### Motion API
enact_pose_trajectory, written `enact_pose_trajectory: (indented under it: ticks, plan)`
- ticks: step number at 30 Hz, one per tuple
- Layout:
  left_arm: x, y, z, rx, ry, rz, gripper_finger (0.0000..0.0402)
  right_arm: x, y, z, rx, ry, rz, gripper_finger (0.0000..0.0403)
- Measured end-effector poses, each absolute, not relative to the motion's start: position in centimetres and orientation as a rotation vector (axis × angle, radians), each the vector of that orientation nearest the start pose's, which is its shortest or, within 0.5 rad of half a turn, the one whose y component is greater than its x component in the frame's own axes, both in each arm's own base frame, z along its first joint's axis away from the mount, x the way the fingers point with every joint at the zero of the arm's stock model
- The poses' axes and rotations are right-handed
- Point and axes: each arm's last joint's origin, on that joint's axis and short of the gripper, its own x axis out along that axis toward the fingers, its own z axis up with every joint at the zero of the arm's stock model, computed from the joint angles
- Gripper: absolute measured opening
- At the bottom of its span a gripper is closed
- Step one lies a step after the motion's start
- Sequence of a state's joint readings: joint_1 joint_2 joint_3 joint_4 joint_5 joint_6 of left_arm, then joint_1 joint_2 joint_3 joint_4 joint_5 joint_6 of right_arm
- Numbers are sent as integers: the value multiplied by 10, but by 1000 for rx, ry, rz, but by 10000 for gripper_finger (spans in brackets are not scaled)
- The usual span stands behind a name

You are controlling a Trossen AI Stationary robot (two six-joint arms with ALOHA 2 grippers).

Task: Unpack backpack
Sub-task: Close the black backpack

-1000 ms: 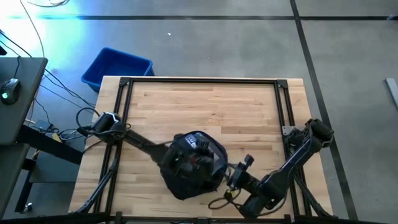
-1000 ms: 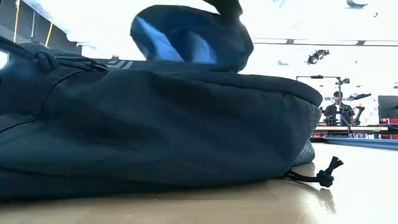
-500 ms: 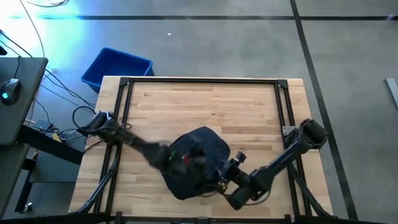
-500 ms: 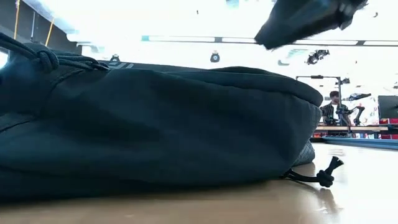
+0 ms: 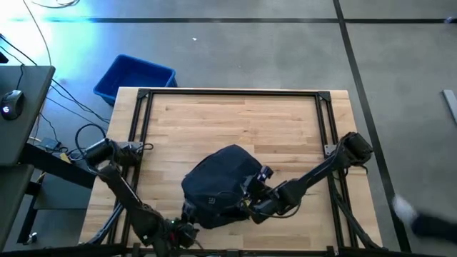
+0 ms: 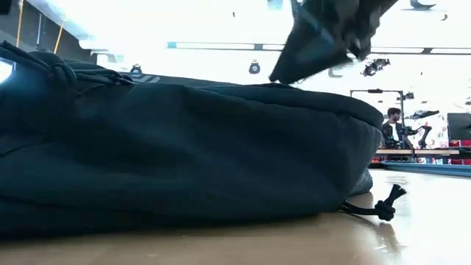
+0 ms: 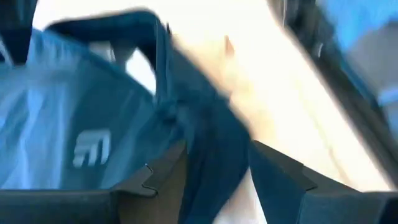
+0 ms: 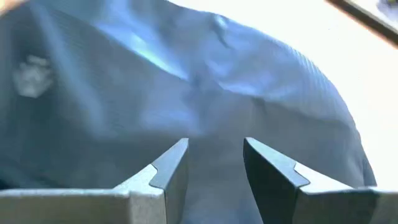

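The dark navy backpack (image 5: 214, 187) lies flat on the wooden table's near middle and fills the low view (image 6: 184, 147). Its flap is down and its pale logo (image 7: 92, 149) faces up. My right gripper (image 5: 250, 198) is open and hovers over the backpack's right side (image 8: 186, 81); it shows as a dark shape just above the backpack in the low view (image 6: 324, 33). My left gripper (image 5: 184, 232) is open at the table's near edge, by the backpack's near-left end. A dark edge of the backpack (image 7: 205, 143) runs ahead of its fingers.
A blue plastic bin (image 5: 134, 77) stands on the floor beyond the table's far-left corner. Black frame rails (image 5: 232, 93) border the table. Bare wood (image 5: 235, 121) lies on the far side of the backpack. A zipper pull cord (image 6: 379, 207) trails on the table. A person (image 6: 397, 125) stands far behind.
My left gripper has pulled out of the backpack and drawn back toward the table's near edge. The raised flap with its blue lining has fallen shut. My right gripper has come down over the backpack's right side.
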State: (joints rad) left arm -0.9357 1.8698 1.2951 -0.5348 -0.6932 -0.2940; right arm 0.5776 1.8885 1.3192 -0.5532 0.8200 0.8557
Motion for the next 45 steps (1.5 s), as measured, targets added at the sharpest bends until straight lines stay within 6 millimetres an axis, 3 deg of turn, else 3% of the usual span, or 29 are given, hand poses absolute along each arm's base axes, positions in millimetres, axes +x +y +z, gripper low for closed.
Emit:
enact_pose_trajectory:
  ticks: [6, 11, 14, 18, 22, 25, 29, 31, 35, 40, 45]
  plan:
    - [248, -289, 181, 451, 624, -55, 156, 333, 208, 207, 55, 616, -441, 138]
    - [267, -267, 176, 455, 671, 37, 165, 340, 216, 195, 4, 605, -401, 138]
    - [279, -249, 172, 312, 772, 73, 170, 347, 213, 185, -72, 621, -392, 138]
    - [293, -227, 168, 140, 946, 11, 172, 358, 198, 177, -171, 656, -412, 138]
    - [297, -214, 165, 195, 1001, 18, 160, 369, 178, 177, -148, 660, -466, 138]
    - [299, -198, 164, 284, 1031, 113, 118, 374, 167, 177, -64, 642, -522, 138]
    - [303, -172, 162, 402, 1075, 246, 30, 378, 155, 177, 23, 587, -618, 138]
    - [307, -161, 164, 441, 1086, 262, 9, 380, 150, 178, 17, 558, -666, 138]
    - [312, -139, 176, 426, 1130, 240, 11, 380, 141, 177, -34, 515, -751, 138]
    - [311, -119, 195, 231, 1169, 212, 5, 367, 125, 158, -233, 572, -833, 138]
    - [303, -113, 224, 134, 1060, 275, 9, 374, 102, 177, -292, 461, -997, 138]
